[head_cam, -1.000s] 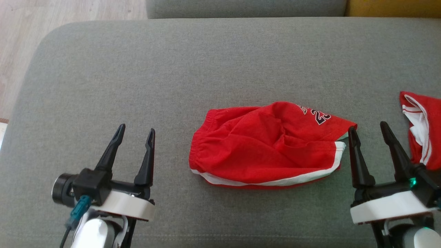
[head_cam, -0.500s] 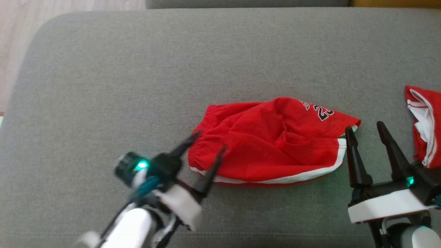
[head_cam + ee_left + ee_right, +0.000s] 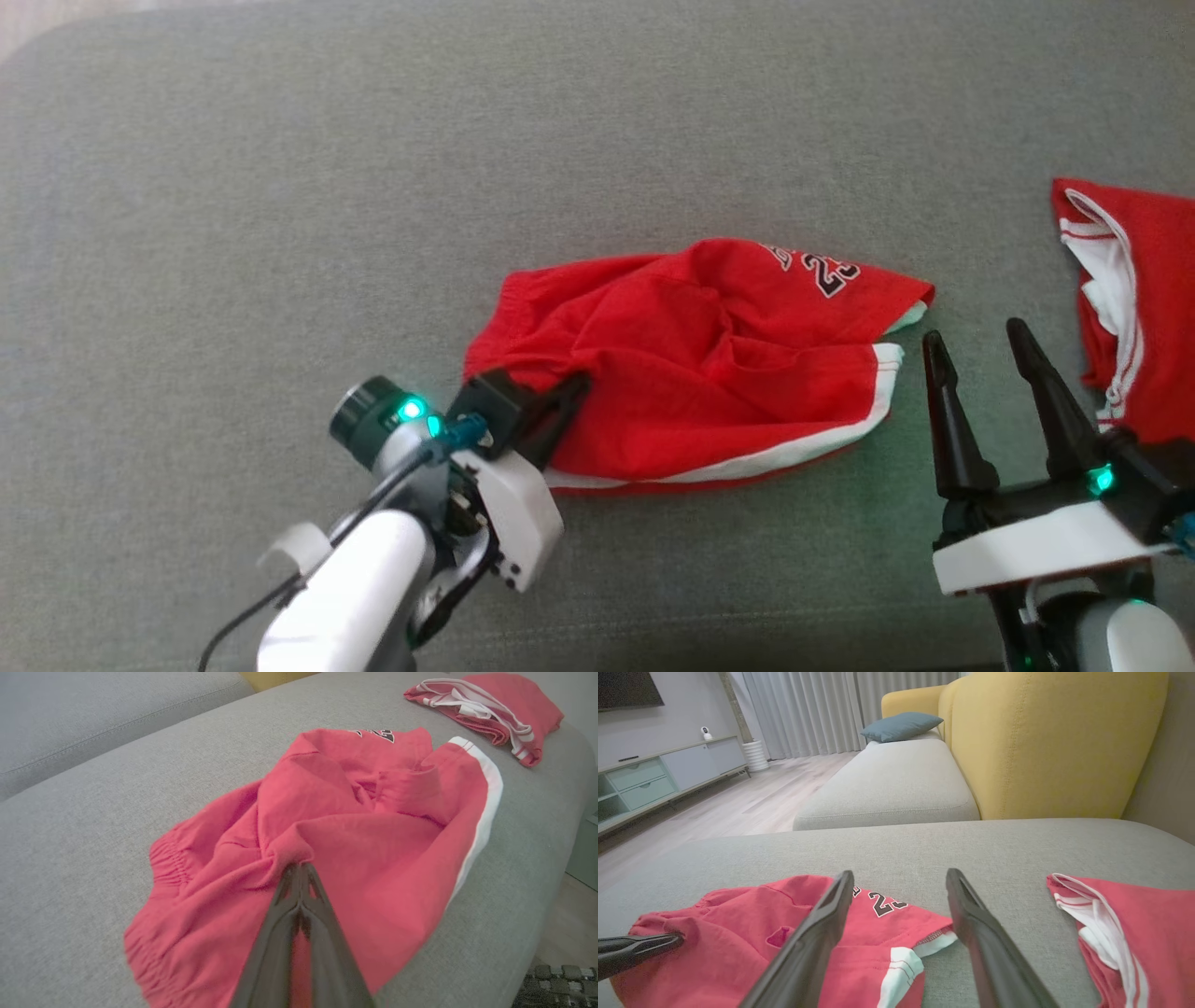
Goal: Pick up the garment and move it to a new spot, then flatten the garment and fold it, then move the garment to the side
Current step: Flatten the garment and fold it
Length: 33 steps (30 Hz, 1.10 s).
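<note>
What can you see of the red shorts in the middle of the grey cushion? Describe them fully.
The red shorts look like soft cloth, crumpled, lying on the grey cushion. They have a gathered waistband, white hem trim and a black number print. The left gripper is shut on a fold near the waistband.

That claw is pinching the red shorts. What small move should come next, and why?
Probably a short lift with the left gripper: it is shut on a fold of the red shorts near the waistband, while the rest lies crumpled on the cushion. The right gripper stands open by the hem.
</note>
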Tool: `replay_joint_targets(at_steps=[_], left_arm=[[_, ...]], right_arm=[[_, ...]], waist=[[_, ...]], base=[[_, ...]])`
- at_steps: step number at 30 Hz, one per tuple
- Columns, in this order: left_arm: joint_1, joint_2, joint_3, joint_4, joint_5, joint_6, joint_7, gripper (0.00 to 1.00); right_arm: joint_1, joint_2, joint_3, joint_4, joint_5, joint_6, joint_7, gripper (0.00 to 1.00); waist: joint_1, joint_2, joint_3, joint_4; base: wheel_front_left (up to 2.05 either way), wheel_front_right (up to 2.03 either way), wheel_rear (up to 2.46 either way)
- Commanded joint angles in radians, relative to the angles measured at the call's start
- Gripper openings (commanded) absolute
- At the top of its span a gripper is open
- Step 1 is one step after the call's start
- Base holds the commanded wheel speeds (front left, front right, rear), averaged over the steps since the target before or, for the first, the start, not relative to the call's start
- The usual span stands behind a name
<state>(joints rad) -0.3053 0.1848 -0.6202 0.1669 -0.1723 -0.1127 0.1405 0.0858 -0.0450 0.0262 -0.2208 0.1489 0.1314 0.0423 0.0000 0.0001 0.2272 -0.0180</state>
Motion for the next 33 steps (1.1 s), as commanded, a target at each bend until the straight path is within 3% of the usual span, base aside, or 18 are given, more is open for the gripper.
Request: replay_joint_targets(at_steps=[1, 13, 21, 25, 26, 27, 28, 33], left_arm=[[-0.054, 0.014, 0.050, -0.020, 0.003, 0.009, -0.017, 0.00], [-0.181, -0.011, 0.148, 0.028, -0.062, 0.034, -0.088, 0.00], [-0.300, -0.032, 0.216, 0.197, -0.101, 0.048, -0.174, 0.00], [-0.326, -0.048, 0.218, 0.317, -0.126, 0.035, -0.198, 0.00], [-0.329, -0.053, 0.217, 0.339, -0.131, 0.032, -0.210, 0.15], [-0.330, -0.058, 0.216, 0.354, -0.136, 0.029, -0.225, 0.64], [-0.328, -0.063, 0.213, 0.365, -0.138, 0.028, -0.241, 1.00], [-0.289, -0.072, 0.215, 0.349, -0.138, 0.040, -0.347, 1.00]], right_arm=[[-0.031, -0.005, 0.024, -0.032, 0.008, -0.001, -0.014, 1.00], [-0.047, -0.005, 0.030, -0.023, 0.024, -0.001, -0.017, 1.00], [-0.067, -0.005, 0.035, -0.005, 0.036, -0.001, -0.025, 1.00], [-0.070, -0.005, 0.036, 0.006, 0.042, -0.001, -0.031, 1.00], [-0.070, -0.005, 0.035, 0.008, 0.042, -0.001, -0.032, 1.00], [-0.070, -0.005, 0.033, 0.010, 0.042, -0.001, -0.034, 1.00], [-0.070, -0.005, 0.031, 0.011, 0.041, -0.001, -0.034, 1.00], [-0.068, -0.005, 0.030, 0.003, 0.022, -0.001, -0.030, 1.00]], waist=[[0.0000, -0.0001, 0.006, -0.007], [0.0000, -0.0001, 0.034, -0.019], [0.0000, -0.0001, 0.064, -0.050], [0.0000, -0.0001, 0.067, -0.061], [0.0000, -0.0001, 0.067, -0.063], [0.0000, -0.0001, 0.064, -0.063], [0.0000, -0.0001, 0.062, -0.063], [0.0000, -0.0001, 0.038, -0.051]], base=[[0.00, 0.00, 0.00], [0.00, 0.00, 0.00], [0.00, 0.00, 0.00], [0.00, 0.00, 0.00], [0.00, 0.00, 0.00], [0.00, 0.00, 0.00], [0.00, 0.00, 0.00], [0.00, 0.00, 0.00]])
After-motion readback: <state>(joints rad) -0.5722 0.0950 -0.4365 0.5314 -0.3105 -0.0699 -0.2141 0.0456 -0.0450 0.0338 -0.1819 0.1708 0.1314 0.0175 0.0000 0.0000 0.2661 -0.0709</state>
